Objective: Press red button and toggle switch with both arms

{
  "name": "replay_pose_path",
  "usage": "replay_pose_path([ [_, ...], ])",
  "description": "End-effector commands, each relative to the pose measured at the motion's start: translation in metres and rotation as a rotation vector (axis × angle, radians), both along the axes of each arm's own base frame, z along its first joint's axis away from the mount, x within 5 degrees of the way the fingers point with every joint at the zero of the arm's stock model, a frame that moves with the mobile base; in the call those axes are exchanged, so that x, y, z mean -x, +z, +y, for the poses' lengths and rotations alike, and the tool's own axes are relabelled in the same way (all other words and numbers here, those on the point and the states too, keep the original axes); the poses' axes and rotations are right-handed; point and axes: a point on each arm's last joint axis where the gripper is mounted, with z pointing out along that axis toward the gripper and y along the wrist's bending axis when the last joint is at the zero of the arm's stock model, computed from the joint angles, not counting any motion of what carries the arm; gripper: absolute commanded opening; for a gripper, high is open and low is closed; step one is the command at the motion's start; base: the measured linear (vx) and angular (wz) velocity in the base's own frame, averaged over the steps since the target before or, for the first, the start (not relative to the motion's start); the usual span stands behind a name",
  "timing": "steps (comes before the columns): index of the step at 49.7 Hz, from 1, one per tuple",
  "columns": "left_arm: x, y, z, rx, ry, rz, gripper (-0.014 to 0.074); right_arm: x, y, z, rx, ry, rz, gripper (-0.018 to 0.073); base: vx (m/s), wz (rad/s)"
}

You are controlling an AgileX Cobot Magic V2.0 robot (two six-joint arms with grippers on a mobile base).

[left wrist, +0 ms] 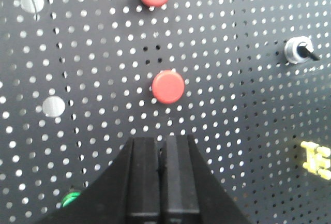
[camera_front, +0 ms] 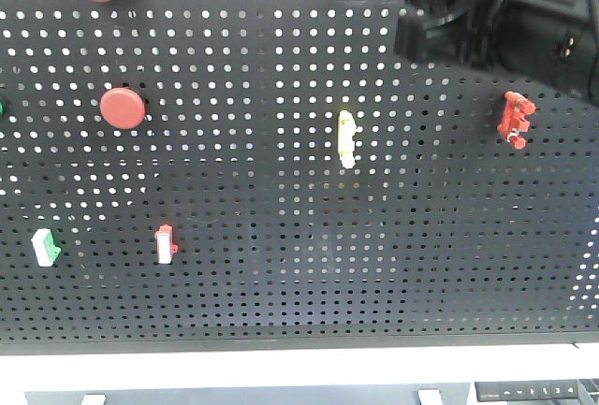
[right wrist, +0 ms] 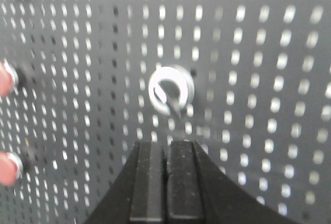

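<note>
Red button (left wrist: 168,86) matte red; pegboard (camera_front: 281,265) black, pale dotted holes.

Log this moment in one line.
left gripper shut, aimed at lower red button, not touching | right gripper shut, aimed at toggle switch, contact unclear

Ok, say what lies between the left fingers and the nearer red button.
Only bare pegboard separates the left fingers from the red button, in the left wrist view.

No text, label, brand or number can be read in any of the views. At the lower right of the front-facing view, a small dark panel (camera_front: 533,391) carries a row of tiny pale marks, too small and blurred to make out.
</note>
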Motion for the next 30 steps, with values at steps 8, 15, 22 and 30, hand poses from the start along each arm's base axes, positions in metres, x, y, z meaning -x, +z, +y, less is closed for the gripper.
replay_pose_path([
  [8,0.006,0.013,0.001,0.04,-0.016,-0.083,0.0001,0.012,0.021,-0.007,-0.046,0.006,-0.11,-0.0003,0.0,0.0],
  [15,0.006,0.013,0.001,0.04,-0.016,-0.083,0.0001,0.012,0.021,-0.007,-0.046,0.006,-0.11,-0.0003,0.0,0.0],
  [22,0.005,0.012,0.0,0.037,-0.016,-0.079,0.0001,0.012,0.021,-0.007,-0.046,0.006,-0.11,-0.0003,0.0,0.0],
  [30,0.016,-0.014,0.012,-0.028,0.065,-0.07,0.0001,0.012,0.021,-0.007,-0.046,0.006,-0.11,-0.0003,0.0,0.0],
])
